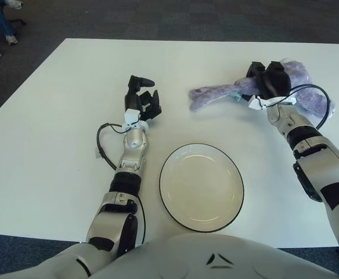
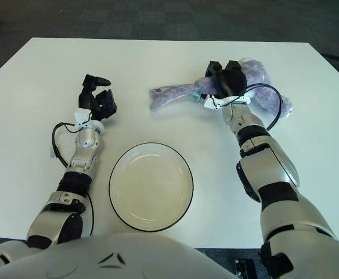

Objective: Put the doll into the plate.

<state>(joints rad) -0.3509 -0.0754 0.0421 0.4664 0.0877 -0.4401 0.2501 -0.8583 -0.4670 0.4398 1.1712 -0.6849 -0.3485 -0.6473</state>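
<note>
A purple plush doll (image 1: 216, 93) lies on the white table (image 1: 53, 128) at the far right, one long limb stretching left. My right hand (image 1: 268, 80) sits on top of the doll's middle with its dark fingers curled around it. The doll's bulky body (image 2: 256, 72) shows behind the hand. A white plate (image 1: 201, 187) with a dark rim lies near the front edge, centre, with nothing in it. My left hand (image 1: 141, 100) shows left of the plate's far side, fingers relaxed and holding nothing.
A black cable loop (image 1: 103, 145) hangs beside my left forearm, and another (image 1: 320, 99) arcs over the doll at my right wrist. Dark carpet surrounds the table. A seated person's legs (image 1: 1, 20) show at the far left corner.
</note>
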